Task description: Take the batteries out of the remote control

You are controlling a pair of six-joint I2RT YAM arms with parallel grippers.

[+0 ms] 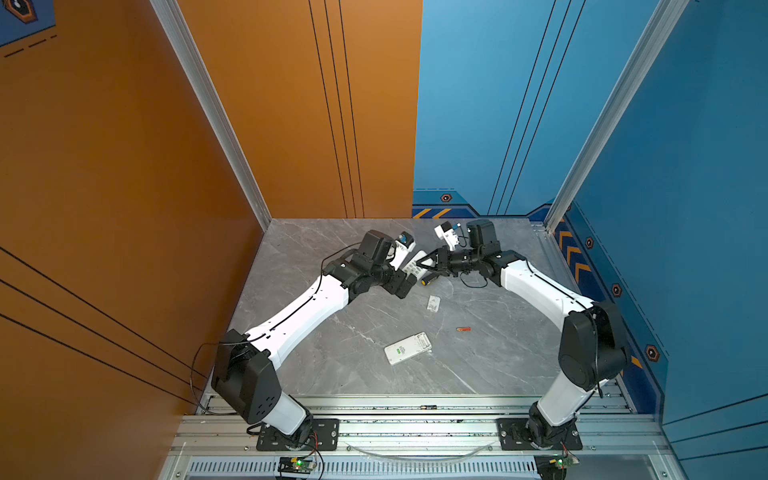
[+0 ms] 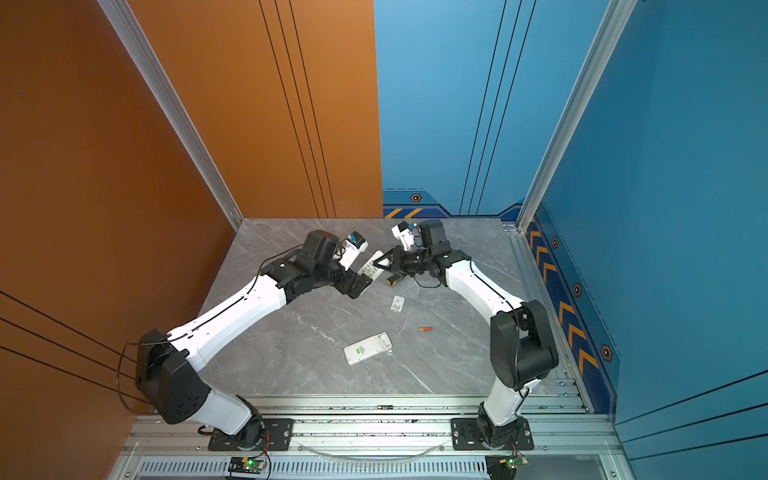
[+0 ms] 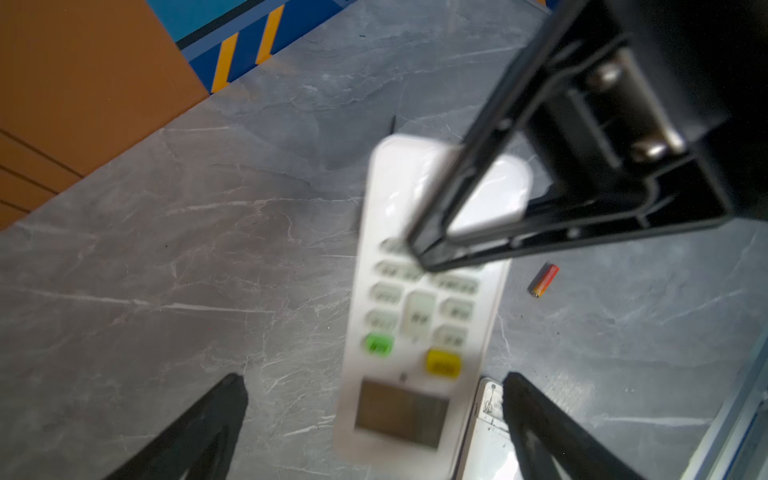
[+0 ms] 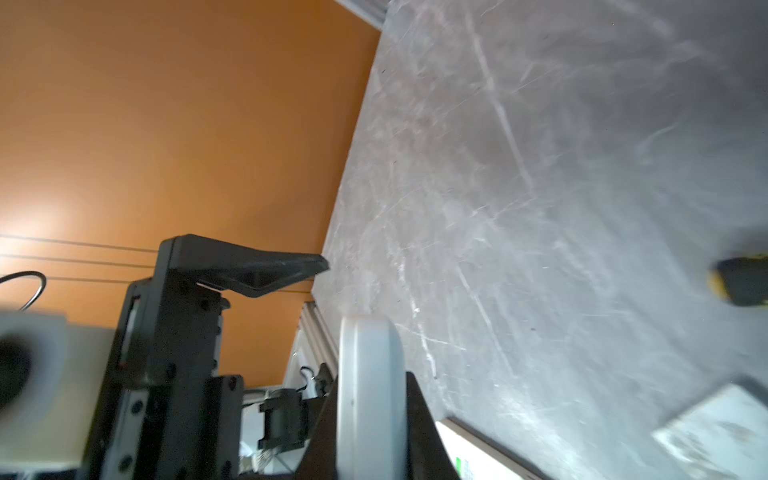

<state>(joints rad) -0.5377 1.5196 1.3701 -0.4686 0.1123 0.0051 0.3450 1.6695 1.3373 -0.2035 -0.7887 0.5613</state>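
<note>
- One end of the remote control [image 3: 415,332] is pinched in my right jaws; my left jaws stand spread nearby.
- One orange-red battery [image 3: 543,280] lies loose on the surface [image 3: 166,249].
- Buttons [image 3: 417,309] face up, so I'd grip firm and roll slowly.

Two remotes show: the far remote [image 1: 414,266] toward 12 o'clock, the near remote [image 1: 407,348] toward 6. The tabletop [image 1: 332,340] also carries one orange-red battery [image 1: 463,329], one white cover [image 1: 433,303] and one screwdriver [image 1: 428,281].
</note>
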